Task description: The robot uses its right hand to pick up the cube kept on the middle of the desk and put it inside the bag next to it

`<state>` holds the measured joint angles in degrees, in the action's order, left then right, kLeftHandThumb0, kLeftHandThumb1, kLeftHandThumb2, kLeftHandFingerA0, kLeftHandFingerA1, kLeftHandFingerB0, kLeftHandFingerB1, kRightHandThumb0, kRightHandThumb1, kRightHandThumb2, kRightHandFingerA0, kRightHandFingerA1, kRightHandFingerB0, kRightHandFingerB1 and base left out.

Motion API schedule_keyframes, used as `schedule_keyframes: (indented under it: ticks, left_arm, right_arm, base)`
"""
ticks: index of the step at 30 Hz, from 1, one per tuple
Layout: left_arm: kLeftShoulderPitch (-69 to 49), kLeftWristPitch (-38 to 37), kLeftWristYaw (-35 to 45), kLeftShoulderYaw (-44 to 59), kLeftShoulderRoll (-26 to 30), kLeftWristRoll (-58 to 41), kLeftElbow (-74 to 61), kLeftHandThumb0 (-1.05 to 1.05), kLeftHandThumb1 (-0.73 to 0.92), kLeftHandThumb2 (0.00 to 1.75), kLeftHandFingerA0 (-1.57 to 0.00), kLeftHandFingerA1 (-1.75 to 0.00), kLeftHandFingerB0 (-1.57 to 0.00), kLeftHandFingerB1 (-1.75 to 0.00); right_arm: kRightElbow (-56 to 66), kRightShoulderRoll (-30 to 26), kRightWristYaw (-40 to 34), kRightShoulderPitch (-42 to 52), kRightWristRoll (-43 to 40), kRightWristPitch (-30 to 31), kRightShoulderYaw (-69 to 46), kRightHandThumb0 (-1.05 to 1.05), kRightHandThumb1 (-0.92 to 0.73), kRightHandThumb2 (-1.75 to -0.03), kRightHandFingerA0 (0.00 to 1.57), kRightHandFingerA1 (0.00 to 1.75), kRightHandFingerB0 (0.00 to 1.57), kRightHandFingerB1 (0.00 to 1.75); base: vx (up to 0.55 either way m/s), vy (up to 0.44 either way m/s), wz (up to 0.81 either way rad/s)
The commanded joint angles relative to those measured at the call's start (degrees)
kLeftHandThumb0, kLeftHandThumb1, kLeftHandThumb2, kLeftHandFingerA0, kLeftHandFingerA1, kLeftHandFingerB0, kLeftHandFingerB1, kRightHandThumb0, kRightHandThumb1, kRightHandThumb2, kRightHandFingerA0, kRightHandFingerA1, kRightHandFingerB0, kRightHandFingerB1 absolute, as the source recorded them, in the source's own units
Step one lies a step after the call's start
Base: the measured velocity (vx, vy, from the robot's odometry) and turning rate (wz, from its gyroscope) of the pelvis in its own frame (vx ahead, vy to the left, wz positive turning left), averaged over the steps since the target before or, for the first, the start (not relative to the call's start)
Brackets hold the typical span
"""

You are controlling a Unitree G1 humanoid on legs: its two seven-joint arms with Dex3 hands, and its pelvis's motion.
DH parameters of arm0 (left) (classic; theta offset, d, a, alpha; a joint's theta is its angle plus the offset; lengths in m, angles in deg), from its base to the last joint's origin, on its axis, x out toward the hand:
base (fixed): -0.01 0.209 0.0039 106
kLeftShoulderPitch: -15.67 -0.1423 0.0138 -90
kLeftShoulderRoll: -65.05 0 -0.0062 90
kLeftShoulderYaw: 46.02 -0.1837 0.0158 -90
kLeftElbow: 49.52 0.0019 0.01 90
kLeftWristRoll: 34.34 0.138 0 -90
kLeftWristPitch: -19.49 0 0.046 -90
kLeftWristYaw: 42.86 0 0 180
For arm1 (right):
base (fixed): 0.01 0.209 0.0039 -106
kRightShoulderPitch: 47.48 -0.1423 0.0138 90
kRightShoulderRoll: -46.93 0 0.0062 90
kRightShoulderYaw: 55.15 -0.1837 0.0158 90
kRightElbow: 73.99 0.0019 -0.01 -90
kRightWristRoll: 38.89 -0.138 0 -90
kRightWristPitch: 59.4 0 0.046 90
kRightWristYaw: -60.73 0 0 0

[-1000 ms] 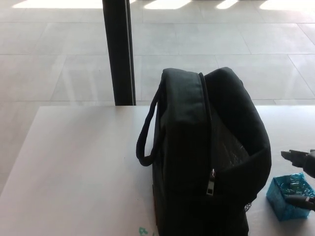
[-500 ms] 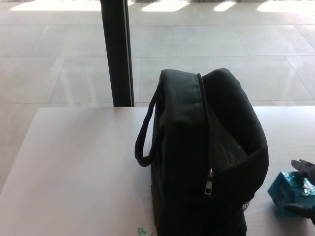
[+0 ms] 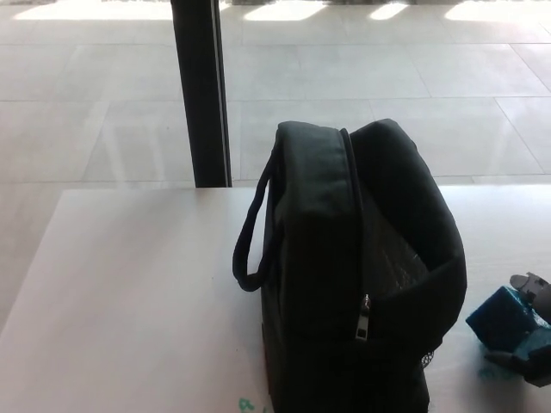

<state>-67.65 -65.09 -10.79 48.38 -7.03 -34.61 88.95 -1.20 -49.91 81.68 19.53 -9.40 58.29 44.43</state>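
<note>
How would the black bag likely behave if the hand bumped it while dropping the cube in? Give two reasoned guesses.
The black bag looks like soft fabric, with a sagging open flap, so it would probably give rather than resist. It stands tall on the desk, so a hard sideways push might tip it. Its loose handle would likely flop.

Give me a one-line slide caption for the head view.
Right robot hand grips a blue cube beside an open black bag on a white desk.
</note>
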Motion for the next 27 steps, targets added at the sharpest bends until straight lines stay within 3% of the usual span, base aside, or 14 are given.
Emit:
schedule_keyframes:
  ticks: [1, 6, 7, 8, 10, 11, 13, 14, 16, 19, 23, 24, 26, 27]
  left_arm:
    - [-0.11, 1.43, -0.68, -0.41, 0.93, 0.89, -0.81, -0.79, 0.72, 0.60, -0.33, -0.51, -0.29, -0.40]
    - [0.23, 1.58, -0.08, -0.24, 0.87, 0.31, -0.16, -0.78, 0.72, 0.61, -0.30, -0.50, -0.25, -0.39]
    - [0.64, 0.95, 0.28, -0.62, 0.96, 0.63, 0.59, -0.79, 0.56, 0.90, -0.26, -0.56, -0.21, -0.48]
    - [0.70, 1.02, 0.28, -0.49, 0.89, 0.44, 0.69, -0.77, 0.72, 0.60, -0.27, -0.50, -0.24, -0.39]
    - [0.90, 0.56, 0.16, -0.31, 0.75, 0.25, 1.41, -0.78, 0.72, 0.61, -0.28, -0.50, -0.24, -0.39]
    - [1.02, 1.29, -0.12, -0.47, 0.76, 0.45, 1.28, -0.80, 0.55, 0.89, -0.22, -0.54, -0.19, -0.47]
    - [0.77, 1.45, -0.16, -1.22, 0.94, 1.13, 0.40, -0.77, 0.74, 0.61, -0.28, -0.48, -0.25, -0.38]
    - [0.74, 1.03, -0.39, -1.11, 0.87, 1.02, 0.67, -0.77, 0.73, 0.61, -0.29, -0.48, -0.25, -0.38]
    - [0.81, 0.94, -0.38, -1.26, 0.92, 1.06, 0.78, -0.78, 0.73, 0.61, -0.29, -0.49, -0.25, -0.39]
    - [0.38, 0.39, -0.10, -0.98, 0.89, 0.50, 0.20, -0.75, 0.73, 0.61, -0.27, -0.50, -0.24, -0.39]
    - [0.46, 0.54, 0.56, -0.23, 0.95, -0.14, 0.56, -0.74, 0.74, 0.61, -0.26, -0.50, -0.24, -0.38]
    - [0.55, 0.56, 0.37, 0.08, 0.76, -0.39, 1.01, -0.75, 0.72, 0.61, -0.26, -0.49, -0.24, -0.38]
    - [0.70, 0.31, -0.49, -0.62, 0.88, 0.71, 1.13, -0.77, 0.72, 0.60, -0.29, -0.49, -0.27, -0.39]
    - [0.71, 0.26, -0.47, -0.45, 0.81, 0.50, 1.19, -0.77, 0.72, 0.60, -0.29, -0.49, -0.27, -0.39]
  right_arm:
    - [-2.16, 0.48, -3.51, 0.86, 1.10, -0.49, 2.40, -0.35, -0.61, -0.58, 0.86, 0.80, 0.10, 0.26]
    - [-1.44, 0.71, -5.66, 1.55, 0.65, -1.88, 2.68, -0.32, -0.68, -0.60, 1.06, 1.12, 0.24, 0.30]
    - [-1.33, 1.00, -6.52, 1.62, 0.80, -1.99, 2.73, -0.28, -0.71, -0.61, 1.06, 1.20, 0.30, 0.32]
    - [-1.32, 1.00, -7.61, 1.80, 1.29, -2.79, 3.05, -0.21, -0.76, -0.68, 0.68, 1.19, 0.58, 0.42]
    - [-1.21, 0.77, -9.74, 2.09, 2.50, -4.59, 3.98, -0.20, -0.73, -0.78, 0.79, 1.22, 0.85, 0.59]
    - [-1.13, 0.12, -9.95, 2.03, 3.54, -5.22, 5.12, -0.21, -0.69, -0.87, 0.83, 1.31, 0.99, 0.81]
    - [-0.32, -1.13, -10.99, 2.46, 5.77, -5.73, 7.23, -0.23, -0.71, -0.73, 0.84, 1.67, 0.73, 1.43]
    - [-0.10, -1.96, -11.70, 2.57, 6.93, -6.57, 8.40, -0.28, -0.69, -0.73, 0.77, 1.51, 0.73, 0.83]
    - [0.20, -2.74, -11.91, 2.72, 7.33, -7.05, 9.19, -0.30, -0.74, -0.70, 0.81, 1.37, 0.73, 0.61]
    - [2.14, -5.76, -11.50, 3.96, 8.36, -8.33, 10.48, -0.31, -0.74, -0.68, 0.79, 1.14, 0.66, 0.57]
    - [1.35, -5.57, -15.27, 4.61, 7.46, -9.42, 8.84, -0.31, -0.71, -0.66, 0.84, 1.31, 0.71, 0.56]
    - [1.27, -5.60, -15.81, 4.74, 7.00, -9.94, 8.19, -0.29, -0.71, -0.69, 0.82, 1.47, 0.74, 0.63]
    - [0.97, -5.58, -17.22, 5.04, 6.12, -11.49, 6.81, -0.26, -0.70, -0.83, 0.84, 1.70, 0.71, 1.36]
    - [1.08, -5.67, -17.62, 5.23, 5.83, -12.29, 6.29, -0.26, -0.70, -0.83, 0.84, 1.70, 0.71, 1.36]
  base:
    - [0.00, 0.000, 0.00]
    - [0.00, 0.000, 0.00]
    - [0.00, 0.000, 0.00]
    - [0.00, 0.000, 0.00]
    - [0.00, 0.000, 0.00]
    - [0.00, 0.000, 0.00]
    - [0.00, 0.000, 0.00]
    - [0.00, 0.000, 0.00]
    - [0.00, 0.000, 0.00]
    - [0.00, 0.000, 0.00]
    - [0.00, 0.000, 0.00]
    - [0.00, 0.000, 0.00]
    - [0.00, 0.000, 0.00]
    - [0.00, 0.000, 0.00]
